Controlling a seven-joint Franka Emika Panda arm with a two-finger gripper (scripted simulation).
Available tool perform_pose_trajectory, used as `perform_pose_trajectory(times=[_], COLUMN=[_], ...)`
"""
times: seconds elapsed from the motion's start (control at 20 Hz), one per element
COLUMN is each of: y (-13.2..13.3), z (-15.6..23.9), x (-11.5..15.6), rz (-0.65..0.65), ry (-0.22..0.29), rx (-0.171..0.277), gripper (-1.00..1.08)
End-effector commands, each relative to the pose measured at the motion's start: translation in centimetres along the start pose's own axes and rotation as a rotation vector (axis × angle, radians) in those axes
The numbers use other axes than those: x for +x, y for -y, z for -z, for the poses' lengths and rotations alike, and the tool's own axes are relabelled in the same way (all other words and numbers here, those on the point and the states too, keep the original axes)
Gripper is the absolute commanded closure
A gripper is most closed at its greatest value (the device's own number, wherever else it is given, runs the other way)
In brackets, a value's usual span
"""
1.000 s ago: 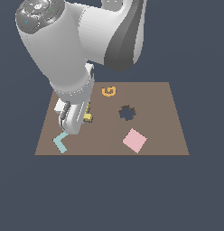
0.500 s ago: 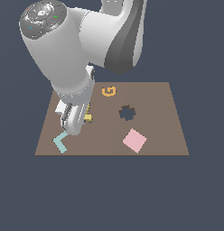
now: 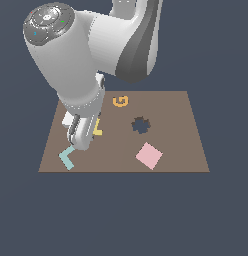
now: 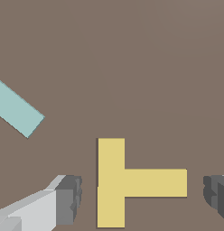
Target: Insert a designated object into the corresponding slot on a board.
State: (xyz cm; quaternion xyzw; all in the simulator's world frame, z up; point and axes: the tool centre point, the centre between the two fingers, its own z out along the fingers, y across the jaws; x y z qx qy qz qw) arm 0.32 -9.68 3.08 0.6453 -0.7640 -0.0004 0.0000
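yellow t-block [image 4: 125, 182] flat on brown board [image 4: 132, 67], between fingers of spread hand [image 4: 143, 198]

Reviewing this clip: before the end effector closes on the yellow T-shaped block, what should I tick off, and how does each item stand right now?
1. End effector open: ok, both fingers are spread wide.
2. Yellow T-shaped block between the fingers: ok in the wrist view; one finger sits off the T's crossbar, the other beyond the stem's end.
3. No contact yet: ok, brown board shows in the gaps on both sides.
4. Neighbours out of the grasp: ok, the light-blue L-shaped piece lies apart from the block.
5. T-shaped slot located: not ok; only a dark gear-edged cutout shows.
6. Fingertip height above the board: cannot tell.
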Motion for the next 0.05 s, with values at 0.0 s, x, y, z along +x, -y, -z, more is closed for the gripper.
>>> perform_pose_trajectory(times=[0.0], y=[0.00], z=[0.00], x=[0.00], rz=[0.000], ry=[0.000], rx=[0.000], gripper=[-0.92])
